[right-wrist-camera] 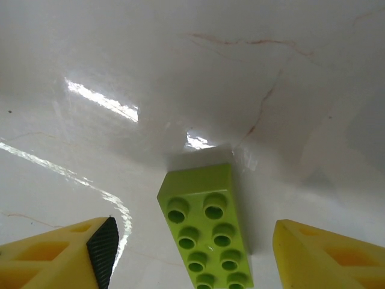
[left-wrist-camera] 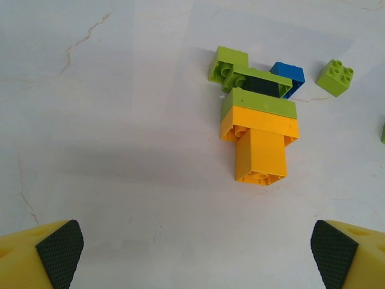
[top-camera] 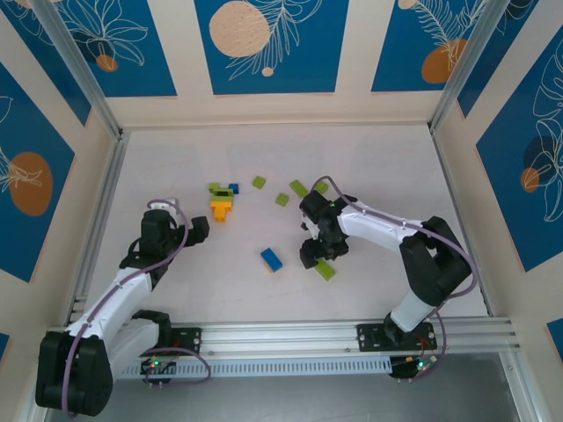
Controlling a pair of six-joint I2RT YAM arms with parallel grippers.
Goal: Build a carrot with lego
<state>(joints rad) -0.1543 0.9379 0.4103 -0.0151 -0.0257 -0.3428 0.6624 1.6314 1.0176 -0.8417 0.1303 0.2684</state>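
The orange-and-green lego stack lay on the white table; short of it hung the left end effector, spread and empty. Right of the stack, the wrist view showed the right end effector spread around a lime brick, with gaps on both sides. From above, blue-patterned walls enclosed the table.

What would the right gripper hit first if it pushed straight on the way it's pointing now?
The long lime green brick, lying studs up on the table between the fingers of the open right gripper. Likely they would pass either side and touch the table; depth is unclear.
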